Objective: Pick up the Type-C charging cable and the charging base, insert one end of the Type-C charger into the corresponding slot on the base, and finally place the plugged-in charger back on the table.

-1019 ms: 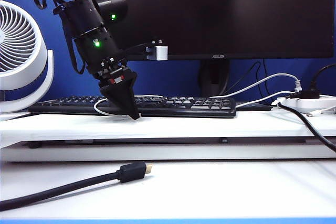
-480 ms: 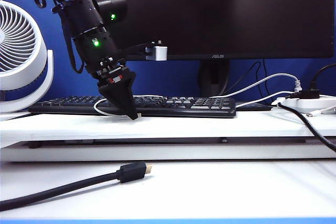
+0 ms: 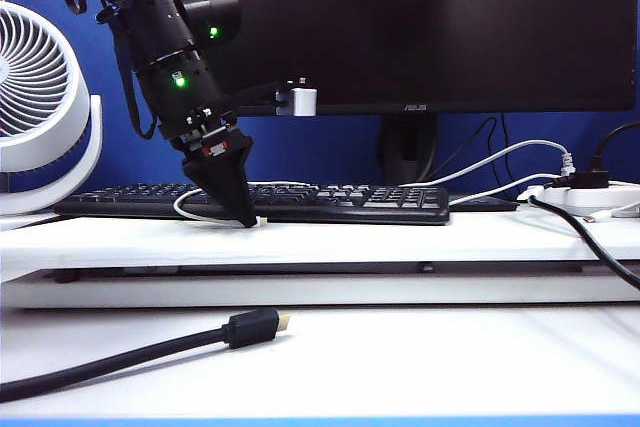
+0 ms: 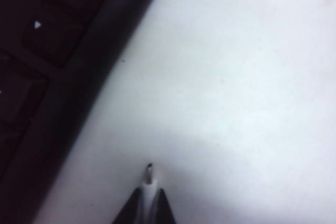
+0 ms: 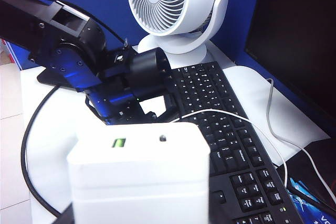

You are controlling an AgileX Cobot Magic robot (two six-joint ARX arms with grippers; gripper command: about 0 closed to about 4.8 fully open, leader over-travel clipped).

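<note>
- My left gripper [image 3: 247, 219] points down at the bench [image 3: 400, 237], just in front of the keyboard [image 3: 330, 201].
- Its jaws are pinched shut on the cable [image 4: 148, 190]: thin, white, a small metal tip poking out beyond the fingertips.
- The cable loops back over the keyboard.
- My right gripper holds the base [image 5: 139, 177], a rounded white block, close to its wrist camera; the gripper itself is hidden.

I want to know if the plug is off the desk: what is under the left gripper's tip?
Bare white table beside the keyboard. The left gripper pinches the Type-C charging cable; any contact underneath is hidden.
</note>
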